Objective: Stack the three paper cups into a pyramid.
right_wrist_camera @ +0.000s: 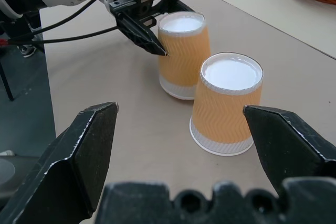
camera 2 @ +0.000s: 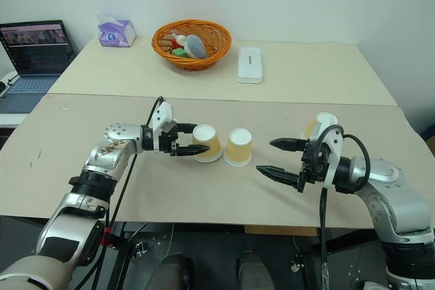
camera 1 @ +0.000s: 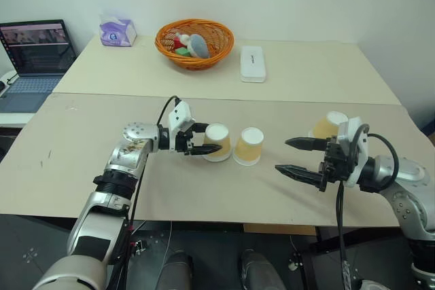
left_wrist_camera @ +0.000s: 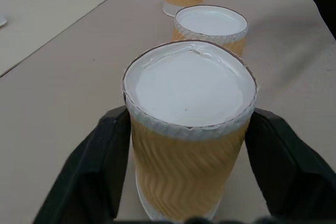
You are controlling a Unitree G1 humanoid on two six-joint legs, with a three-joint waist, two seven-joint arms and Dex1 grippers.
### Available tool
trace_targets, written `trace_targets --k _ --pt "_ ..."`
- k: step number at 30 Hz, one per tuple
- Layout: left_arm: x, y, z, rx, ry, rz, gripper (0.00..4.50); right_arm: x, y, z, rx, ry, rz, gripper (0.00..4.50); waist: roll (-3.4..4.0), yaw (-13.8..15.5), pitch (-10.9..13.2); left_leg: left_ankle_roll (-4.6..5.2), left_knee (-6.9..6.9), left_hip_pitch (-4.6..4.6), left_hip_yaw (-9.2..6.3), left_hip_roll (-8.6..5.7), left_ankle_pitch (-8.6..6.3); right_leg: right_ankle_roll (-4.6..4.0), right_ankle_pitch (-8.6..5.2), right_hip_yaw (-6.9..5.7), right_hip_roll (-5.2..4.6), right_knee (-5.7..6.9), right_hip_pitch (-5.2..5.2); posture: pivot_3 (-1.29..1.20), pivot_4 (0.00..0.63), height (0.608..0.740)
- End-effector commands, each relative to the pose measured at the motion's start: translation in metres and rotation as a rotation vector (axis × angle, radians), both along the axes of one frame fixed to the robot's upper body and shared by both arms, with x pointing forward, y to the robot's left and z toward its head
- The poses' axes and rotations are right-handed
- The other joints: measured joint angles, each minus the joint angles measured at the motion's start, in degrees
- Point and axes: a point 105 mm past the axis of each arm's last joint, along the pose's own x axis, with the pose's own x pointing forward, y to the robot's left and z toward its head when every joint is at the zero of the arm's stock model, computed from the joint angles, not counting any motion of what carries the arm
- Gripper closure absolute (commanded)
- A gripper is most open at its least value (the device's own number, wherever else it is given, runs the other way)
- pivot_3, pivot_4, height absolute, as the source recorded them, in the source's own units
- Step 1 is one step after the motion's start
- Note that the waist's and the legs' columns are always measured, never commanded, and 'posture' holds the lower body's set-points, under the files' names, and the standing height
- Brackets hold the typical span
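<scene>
**noob_q:** why's the left gripper (camera 1: 207, 138) parked around that cup (camera 1: 218, 142)? is it holding it?

**me (driving it remotely):** yep. In the left wrist view both fingers touch the cup's walls, 1 on each side, so the jaws still have it in their grip. The cup sits upside down on the table (camera 1: 81, 161), white bottom up. I'd say that's 1 half of the base.

**noob_q:** and the one next to it?

**me:** cup 2 (camera 1: 249, 146), also flipped, just beside the first with a thin gap. Flat bottoms up give the top cup something to sit on, that's my read anyway.

**noob_q:** where's number 3?

**me:** over on the right, cup 3 (camera 1: 328, 125), well apart from the pair and just behind the right gripper (camera 1: 293, 155). That gripper is wide open, empty, pointing toward the pair. So no pyramid yet; I reckon grabbing cup 3 comes next.
</scene>
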Motion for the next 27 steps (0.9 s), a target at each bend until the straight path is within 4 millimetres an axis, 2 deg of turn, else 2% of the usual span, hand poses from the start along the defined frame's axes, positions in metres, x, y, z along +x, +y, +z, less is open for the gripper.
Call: trace_targets --k 1,9,14,21,24,27 --pt "0.003 -0.007 0.019 -0.05 -0.055 -0.001 0.1 0.0 -0.001 0.015 -0.001 -0.058 0.001 0.0 0.0 -0.01 0.0 0.0 0.0 0.0 0.0 0.0 0.0 0.0 0.0 0.0 0.0 0.0 0.0 0.0 0.15 0.675" --pt "0.007 -0.009 0.047 -0.218 -0.062 0.063 0.1 0.0 -0.002 0.014 -0.002 -0.055 0.003 0.0 0.0 -0.06 0.0 0.0 0.0 0.0 0.0 0.0 0.0 0.0 0.0 0.0 0.0 0.0 0.0 0.0 0.15 0.675" --pt "0.007 -0.003 0.091 -0.416 -0.015 0.117 0.1 0.001 -0.003 0.014 -0.003 -0.052 0.005 0.0 -0.02 -0.06 0.01 0.0 0.01 0.0 -0.02 0.0 0.0 0.0 0.0 -0.01 0.0 0.03 0.0 0.0 0.15 0.675" --pt "-0.015 0.0 0.136 -0.529 0.023 0.076 0.1 0.006 -0.005 0.015 -0.005 -0.055 0.001 0.0 -0.02 -0.09 0.01 0.0 0.0 0.01 -0.04 0.01 0.0 0.01 0.0 -0.01 0.0 0.02 0.0 0.0 0.15 0.675" --pt "-0.038 -0.007 0.142 -0.474 0.039 -0.041 0.1 0.013 -0.012 0.014 -0.014 -0.063 -0.034 0.0 -0.02 -0.13 0.01 0.0 0.0 0.02 -0.04 0.01 0.0 0.01 0.0 0.0 0.0 0.04 0.02 0.0 0.15 0.675" --pt "-0.06 -0.016 0.142 -0.376 0.041 -0.167 0.1 0.022 -0.03 0.019 -0.021 -0.082 -0.106 0.0 -0.01 -0.11 0.03 0.0 -0.01 0.01 -0.04 0.0 0.0 0.01 0.0 -0.01 0.0 0.01 0.0 0.0 0.15 0.675"
